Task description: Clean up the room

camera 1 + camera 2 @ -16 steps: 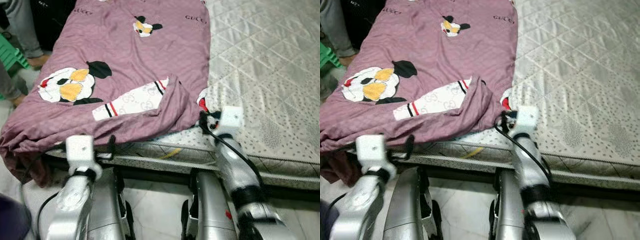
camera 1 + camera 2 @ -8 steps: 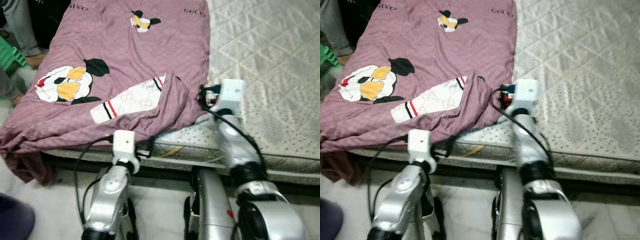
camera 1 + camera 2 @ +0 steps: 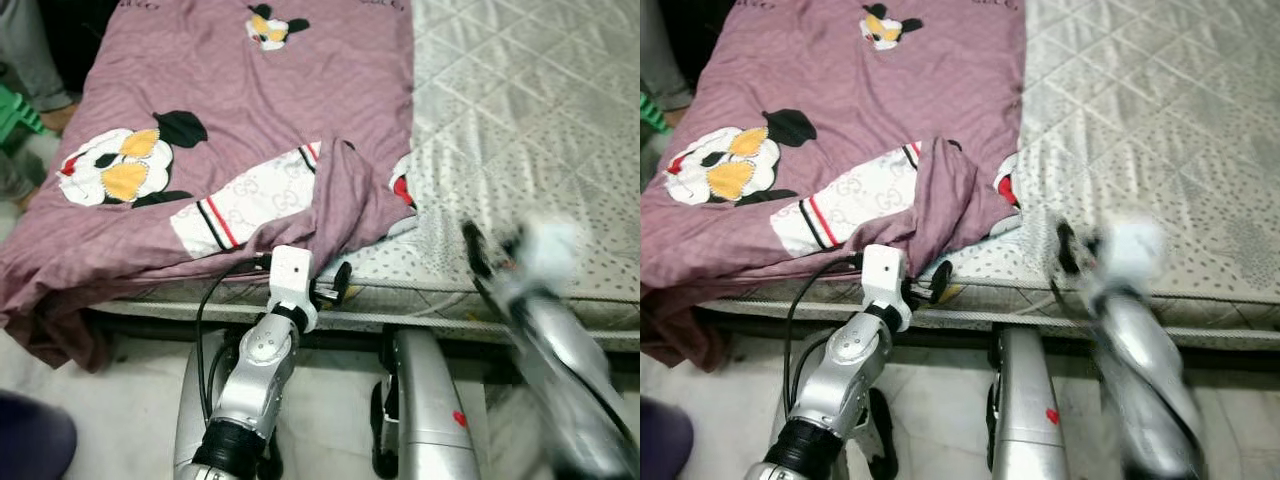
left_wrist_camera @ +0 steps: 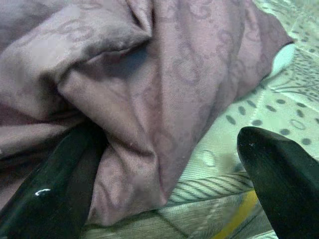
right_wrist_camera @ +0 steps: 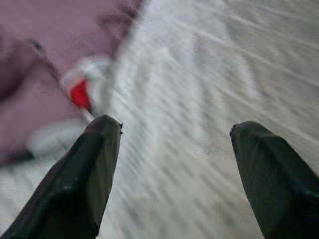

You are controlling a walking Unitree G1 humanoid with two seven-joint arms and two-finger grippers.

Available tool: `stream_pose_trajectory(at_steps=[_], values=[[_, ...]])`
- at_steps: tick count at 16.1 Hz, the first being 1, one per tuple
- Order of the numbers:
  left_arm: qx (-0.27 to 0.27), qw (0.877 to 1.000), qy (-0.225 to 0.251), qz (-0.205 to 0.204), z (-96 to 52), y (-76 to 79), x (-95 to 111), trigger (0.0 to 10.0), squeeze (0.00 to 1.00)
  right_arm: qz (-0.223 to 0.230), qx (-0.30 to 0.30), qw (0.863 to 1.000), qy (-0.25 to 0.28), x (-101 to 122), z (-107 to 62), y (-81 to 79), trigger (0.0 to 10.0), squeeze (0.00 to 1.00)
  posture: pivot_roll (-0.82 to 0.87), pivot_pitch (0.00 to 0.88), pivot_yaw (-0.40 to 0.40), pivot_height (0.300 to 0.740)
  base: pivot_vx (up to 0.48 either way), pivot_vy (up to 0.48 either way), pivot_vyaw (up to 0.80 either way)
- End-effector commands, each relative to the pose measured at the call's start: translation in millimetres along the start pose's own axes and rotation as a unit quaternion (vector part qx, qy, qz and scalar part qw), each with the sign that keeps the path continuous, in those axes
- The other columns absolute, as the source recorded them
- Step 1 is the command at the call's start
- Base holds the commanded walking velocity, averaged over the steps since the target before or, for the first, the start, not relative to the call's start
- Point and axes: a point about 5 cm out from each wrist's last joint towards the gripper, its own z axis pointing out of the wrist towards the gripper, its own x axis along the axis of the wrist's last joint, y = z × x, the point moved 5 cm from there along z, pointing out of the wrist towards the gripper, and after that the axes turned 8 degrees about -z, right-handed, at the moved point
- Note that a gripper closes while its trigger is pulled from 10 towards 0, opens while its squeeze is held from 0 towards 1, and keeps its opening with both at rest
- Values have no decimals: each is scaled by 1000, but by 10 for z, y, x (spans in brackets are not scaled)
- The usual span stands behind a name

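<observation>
A purple blanket (image 3: 250,90) with cartoon face prints covers the left half of the bed, and its near corner (image 3: 340,195) is folded back. My left gripper (image 3: 335,285) is at the mattress's front edge just below that fold. In the left wrist view it stands open (image 4: 167,134) with the blanket's bunched fold (image 4: 149,99) right ahead, between the fingers (image 4: 284,184). My right gripper (image 3: 485,250), blurred, is over the bare mattress to the right of the blanket. It is open (image 5: 177,124) with nothing in it. A red and white patch (image 5: 79,92) on the blanket's edge lies ahead of it.
The grey-white quilted mattress (image 3: 530,120) is bare on the right half. A person's legs (image 3: 30,50) and a green stool (image 3: 15,110) are at the bed's far left. The blanket's left edge hangs toward the white tiled floor (image 3: 130,400).
My left arm has swung right along the mattress's front edge to the folded corner. My right gripper has come away from the blanket's edge and moved right and back, blurred in motion.
</observation>
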Motion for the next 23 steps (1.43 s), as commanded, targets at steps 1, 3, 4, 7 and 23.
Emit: stream_pose_trajectory(at_steps=[1,3,4,7,23], values=[[-46,997,-50,-44,-39,380,-339,10000,0,2,9,1000,-6,51,-154,33,10000,0,-298,373,22,519,0,0,0],[-55,997,-41,-47,-10,458,-321,10000,0,-2,26,999,-36,-27,-375,89,10000,0,-321,368,21,519,0,0,0],[-59,997,-36,-46,0,480,-308,10000,0,8,60,997,-46,-26,-448,45,10000,0,-323,364,22,519,0,0,0],[-58,997,-33,-39,-3,427,-339,10000,0,63,224,971,-57,270,-693,-255,10000,0,-344,357,18,519,0,0,0],[-20,999,1,38,-222,-315,-213,10000,0,124,357,918,-125,37,-1003,-791,10000,0,-222,285,50,519,0,0,0]])
